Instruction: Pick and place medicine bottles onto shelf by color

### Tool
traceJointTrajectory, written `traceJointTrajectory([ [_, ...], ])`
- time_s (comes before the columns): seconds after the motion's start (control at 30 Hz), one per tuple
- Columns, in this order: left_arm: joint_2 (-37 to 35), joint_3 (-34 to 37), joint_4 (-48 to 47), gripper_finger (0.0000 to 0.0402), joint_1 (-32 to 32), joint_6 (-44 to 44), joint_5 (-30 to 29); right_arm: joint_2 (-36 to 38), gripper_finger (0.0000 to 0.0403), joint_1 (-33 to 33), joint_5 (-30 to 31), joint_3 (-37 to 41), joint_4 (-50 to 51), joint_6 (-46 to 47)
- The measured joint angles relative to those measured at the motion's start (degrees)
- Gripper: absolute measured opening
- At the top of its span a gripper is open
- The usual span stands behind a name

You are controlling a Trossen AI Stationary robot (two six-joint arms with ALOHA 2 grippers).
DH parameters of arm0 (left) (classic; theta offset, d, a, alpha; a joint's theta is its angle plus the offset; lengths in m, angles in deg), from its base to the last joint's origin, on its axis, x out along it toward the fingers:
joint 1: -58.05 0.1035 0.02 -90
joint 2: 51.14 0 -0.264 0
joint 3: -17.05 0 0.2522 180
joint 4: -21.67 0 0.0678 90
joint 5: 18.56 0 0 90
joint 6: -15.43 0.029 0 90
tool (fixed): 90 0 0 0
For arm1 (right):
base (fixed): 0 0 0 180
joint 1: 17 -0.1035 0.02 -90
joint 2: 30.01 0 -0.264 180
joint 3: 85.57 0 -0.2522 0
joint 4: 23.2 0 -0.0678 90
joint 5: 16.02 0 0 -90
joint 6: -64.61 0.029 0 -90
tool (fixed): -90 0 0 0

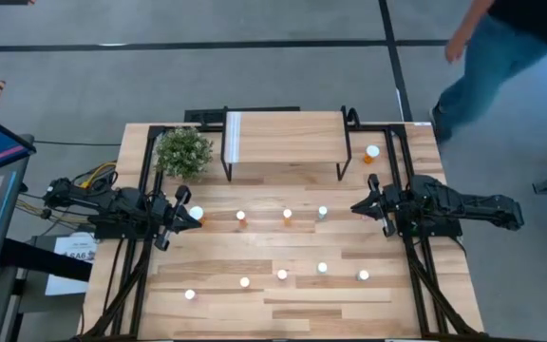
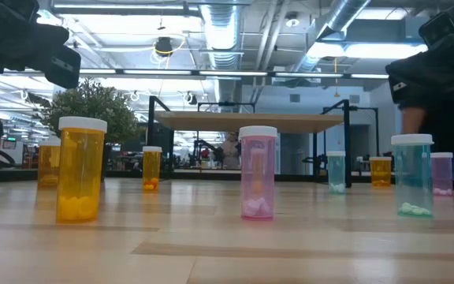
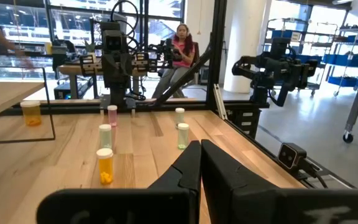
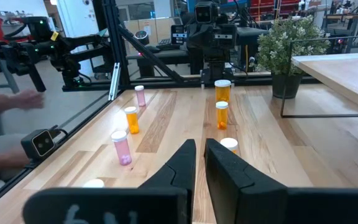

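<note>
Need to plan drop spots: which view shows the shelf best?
The high view: the shelf shows whole from above, top bare. Low view gives only its front edge and legs; both wrist views catch one corner.

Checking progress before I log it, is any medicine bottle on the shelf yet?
No, the shelf top is bare in the high view.

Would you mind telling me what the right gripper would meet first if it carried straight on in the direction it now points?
Probably the white-capped bottle just ahead of the right gripper, whose fingers are shut. In the overhead view that gripper points along the nearer row toward this bottle. Height is unclear, so it might pass above the cap.
</note>
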Motion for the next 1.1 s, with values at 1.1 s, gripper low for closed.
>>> traceJointTrajectory([
  [1.1,0.0,0.0,1.2,0.0000,0.0,-2.8,-4.3,0.0,0.0061,0.0,0.0,0.0,0.0,0.0],
])
